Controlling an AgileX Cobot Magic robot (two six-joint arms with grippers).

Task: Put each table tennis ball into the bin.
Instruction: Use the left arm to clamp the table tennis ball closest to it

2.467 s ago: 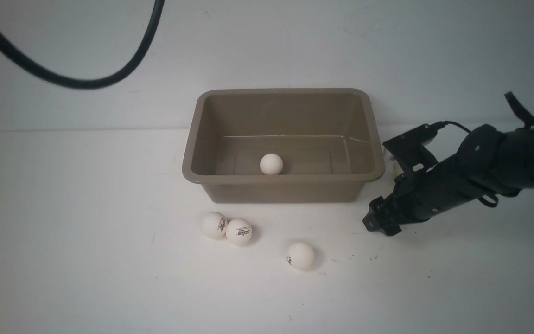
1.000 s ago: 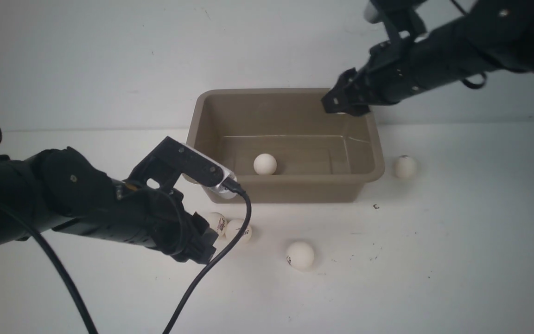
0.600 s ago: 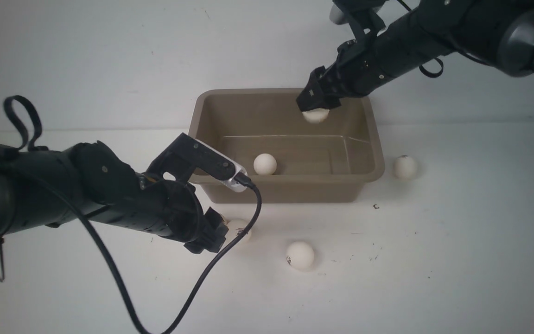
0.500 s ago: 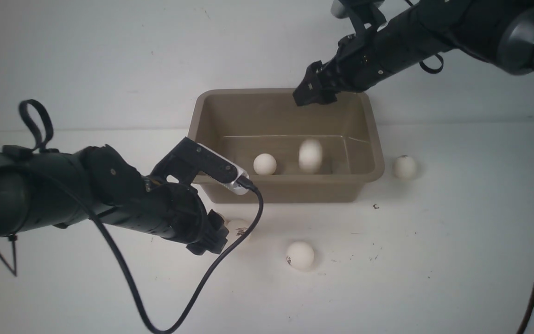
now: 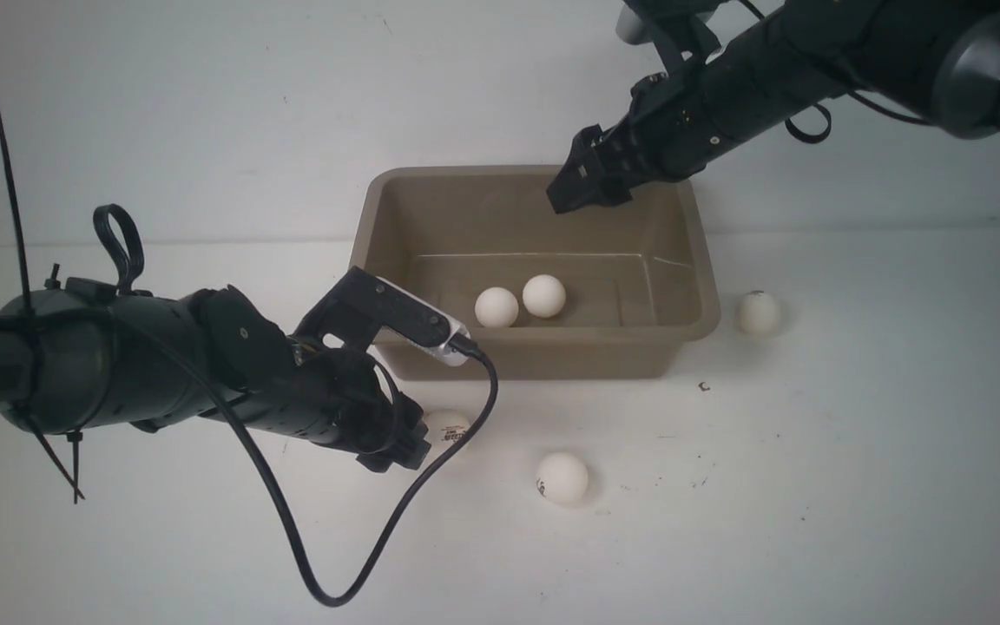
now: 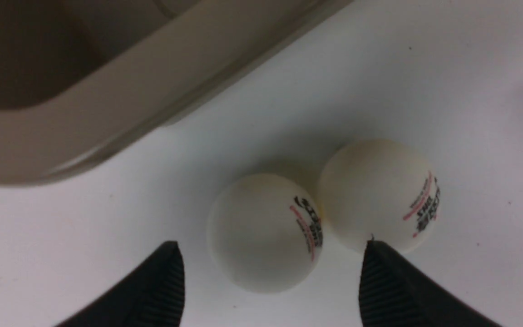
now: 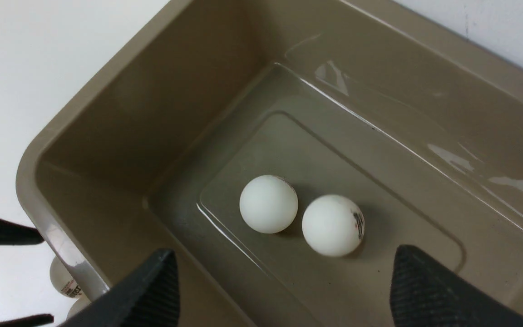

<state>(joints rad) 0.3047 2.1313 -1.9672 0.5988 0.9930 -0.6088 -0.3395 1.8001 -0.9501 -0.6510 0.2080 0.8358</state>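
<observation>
I log two matte white plastic balls [image 5: 497, 307] inside the taupe rectangular plastic bin [image 5: 535, 358]. Right gripper [image 7: 286, 256] over bin, jaws spread, empty. Left gripper [image 6: 273, 252], jaws spread, flanks a third ball [image 6: 266, 227] near-left of bin.

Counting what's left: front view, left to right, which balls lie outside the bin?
Logo ball beside the left gripper → lone ball in front of the bin → far-right ball. Left out: a hidden ball under that gripper.
</observation>
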